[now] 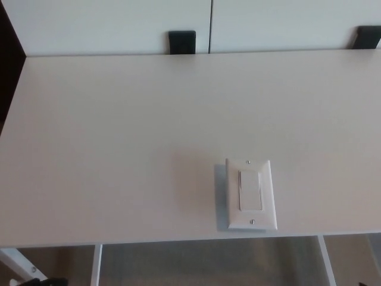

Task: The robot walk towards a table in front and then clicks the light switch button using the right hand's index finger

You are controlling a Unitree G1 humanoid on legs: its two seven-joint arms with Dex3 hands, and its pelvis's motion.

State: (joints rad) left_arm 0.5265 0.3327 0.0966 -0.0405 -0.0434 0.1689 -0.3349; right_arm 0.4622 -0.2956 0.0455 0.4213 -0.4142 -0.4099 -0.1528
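One switch [250,193] lies flat near the front edge of the white desk [119,131]; my hands are almost wholly out of view, so I cannot tell how my fingers stand.

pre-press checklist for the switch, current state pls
1. Light switch in view, lying flat near the table's front edge: ok.
2. Rocker button unobstructed, nothing on or beside it: ok.
3. Table within view and close under the camera: ok.
4. Right robot hand visible for the press: not ok, not in frame.
5. Left robot hand clear of the switch: ok, just its edge in frame at the bottom left.
6. Rocker's present on/off position: cannot tell from this angle.
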